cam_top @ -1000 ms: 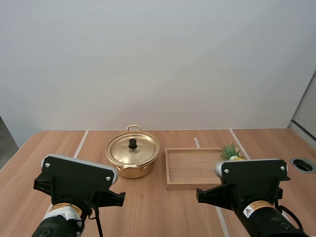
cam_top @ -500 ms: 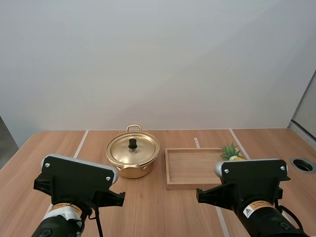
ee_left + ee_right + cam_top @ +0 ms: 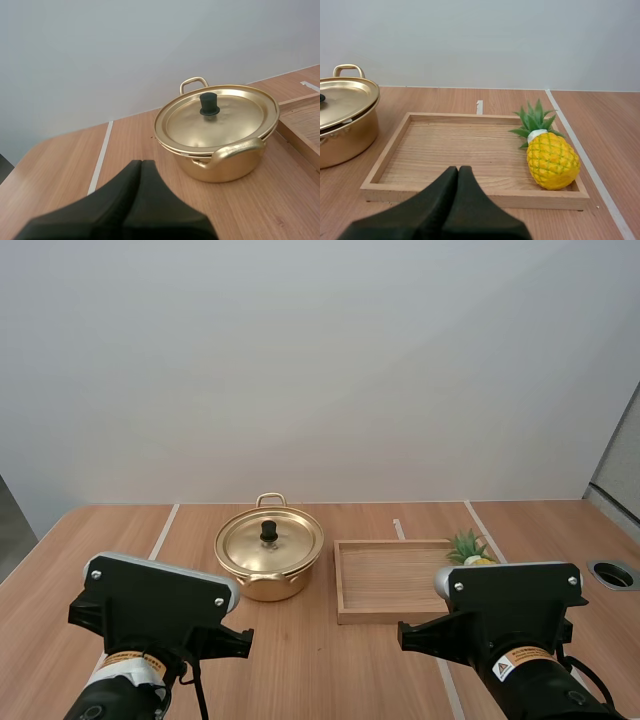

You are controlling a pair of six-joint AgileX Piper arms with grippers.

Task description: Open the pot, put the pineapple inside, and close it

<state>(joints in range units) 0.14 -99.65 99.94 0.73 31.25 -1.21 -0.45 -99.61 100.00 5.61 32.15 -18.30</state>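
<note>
simply, wood table [image 3: 110, 535] bears lidded pot [image 3: 262, 587] beside tray [image 3: 385, 585]; pineapple [image 3: 551, 159] in tray

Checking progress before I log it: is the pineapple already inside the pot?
No, the pineapple lies in the wooden tray, and the pot beside it has its lid on.

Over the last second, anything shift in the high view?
Nothing visibly changed. The lid sits on the pot, the pineapple lies in the wooden tray, and the left arm and right arm are where they were.
</note>
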